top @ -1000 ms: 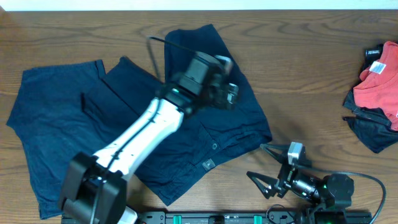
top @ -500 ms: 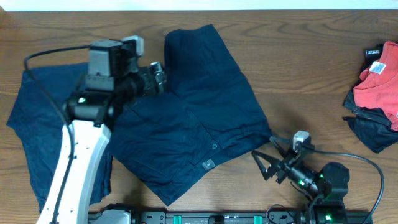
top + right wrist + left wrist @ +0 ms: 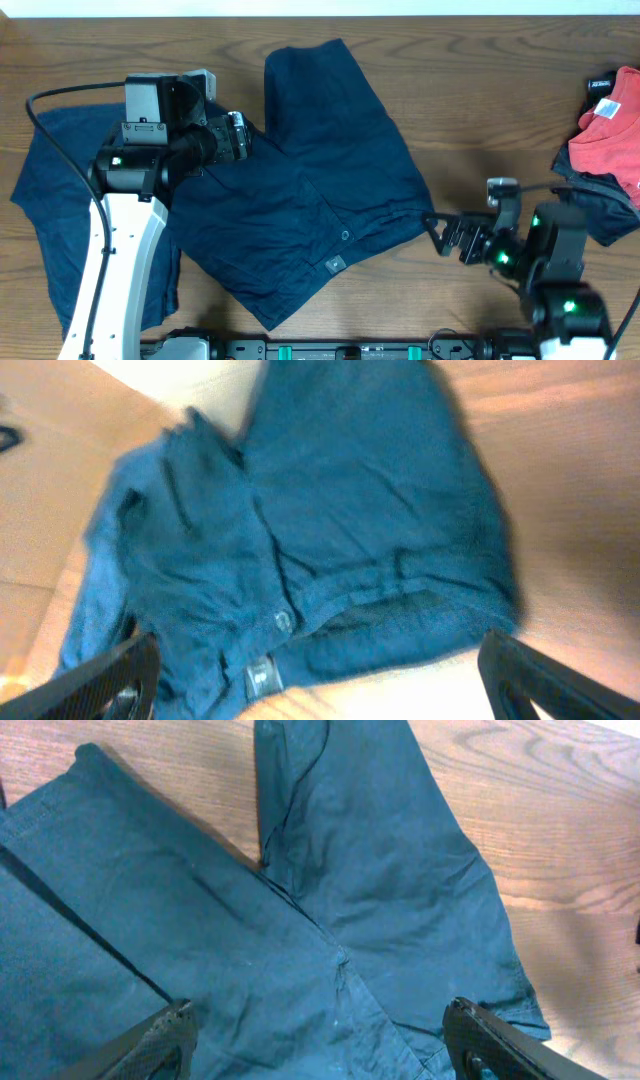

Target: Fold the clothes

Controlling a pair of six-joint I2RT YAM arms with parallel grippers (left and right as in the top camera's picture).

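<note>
A pair of navy shorts (image 3: 330, 170) lies spread across the middle of the table, waistband toward the front right. Another navy garment (image 3: 60, 190) lies flat at the left, partly under the shorts and my left arm. My left gripper (image 3: 243, 136) hovers over the shorts' left leg, open, with only cloth (image 3: 330, 950) below its fingers (image 3: 165, 1040). My right gripper (image 3: 438, 236) stands open just off the waistband's right corner. In the right wrist view the waistband button (image 3: 283, 622) and label (image 3: 262, 678) lie ahead of the open right gripper (image 3: 320, 680).
A red garment (image 3: 612, 125) rests on a dark one (image 3: 600, 212) at the right edge of the wooden table (image 3: 500, 100). A black cable (image 3: 60, 95) loops from the left arm over the left garment.
My left arm has swung from above the shorts' middle to their left side. My right arm has shifted right and turned its gripper toward the waistband corner.
</note>
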